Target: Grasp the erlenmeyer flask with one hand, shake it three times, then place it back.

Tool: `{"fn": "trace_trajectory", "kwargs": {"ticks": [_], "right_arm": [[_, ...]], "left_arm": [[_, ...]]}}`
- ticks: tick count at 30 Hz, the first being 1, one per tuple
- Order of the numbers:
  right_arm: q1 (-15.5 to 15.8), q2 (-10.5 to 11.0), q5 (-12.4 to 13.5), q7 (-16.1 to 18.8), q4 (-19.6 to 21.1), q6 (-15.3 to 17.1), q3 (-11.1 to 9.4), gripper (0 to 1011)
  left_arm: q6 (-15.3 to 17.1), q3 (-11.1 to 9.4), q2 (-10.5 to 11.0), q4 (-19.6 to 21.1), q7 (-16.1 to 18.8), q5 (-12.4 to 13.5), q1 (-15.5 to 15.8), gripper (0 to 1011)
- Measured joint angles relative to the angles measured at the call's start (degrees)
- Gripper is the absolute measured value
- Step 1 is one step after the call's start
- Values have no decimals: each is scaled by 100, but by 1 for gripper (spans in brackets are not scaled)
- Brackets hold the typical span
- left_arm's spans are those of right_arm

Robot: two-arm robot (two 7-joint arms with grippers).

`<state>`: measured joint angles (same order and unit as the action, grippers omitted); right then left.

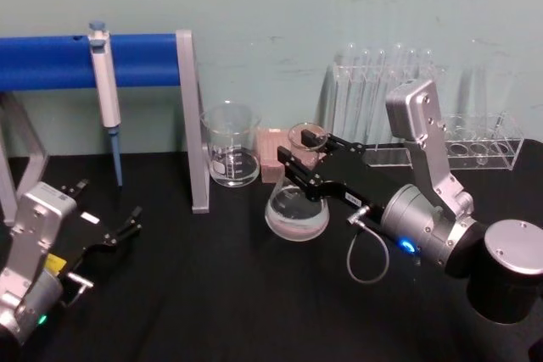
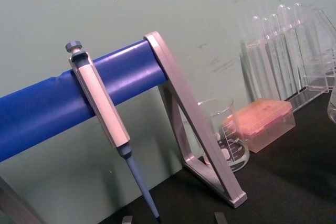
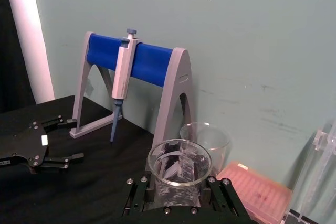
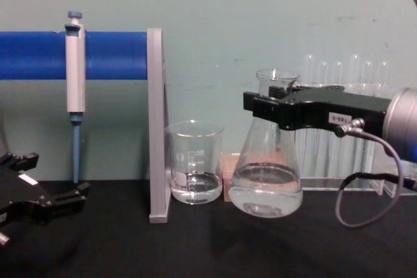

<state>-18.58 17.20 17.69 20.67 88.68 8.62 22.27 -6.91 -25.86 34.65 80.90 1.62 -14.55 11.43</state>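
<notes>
A: L gripper (image 1: 110, 207)?
B: Near left, low over the black table (image 1: 212, 303). Fingers spread wide, nothing btwn them.
A: And the R gripper (image 1: 301, 152)?
B: Clamped on the neck of the erlenmeyer flask (image 4: 266, 180), just under the rim, a finger on each side of the glass.
A: Arm?
B: Comes in from the right, forearm abt level, fingers pointing left and back.
A: Flask on the table?
B: Over mid-table, roughly upright. The base doesn't touch. Shallow clear liquid inside.
A: Behind it?
B: Beaker (image 4: 194, 167) just to its left, a little clear liquid too. Pink box (image 1: 270, 152) btwn them, farther back. Then the test tube rack (image 1: 399, 108) by the wall. Pipette (image 1: 106, 82) hangs on the blue stand (image 1: 51, 61), far left.
</notes>
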Motion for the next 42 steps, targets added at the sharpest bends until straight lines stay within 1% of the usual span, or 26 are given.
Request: {"fn": "trace_trajectory", "kwargs": {"ticks": [20, 42], "right_arm": [[63, -2, 18, -90, -156, -7, 46, 457], [128, -23, 25, -83, -337, 8, 67, 457]], "left_arm": [[0, 0, 0, 0, 0, 0, 0, 1001], [0, 0, 0, 0, 0, 0, 0, 1000]]}}
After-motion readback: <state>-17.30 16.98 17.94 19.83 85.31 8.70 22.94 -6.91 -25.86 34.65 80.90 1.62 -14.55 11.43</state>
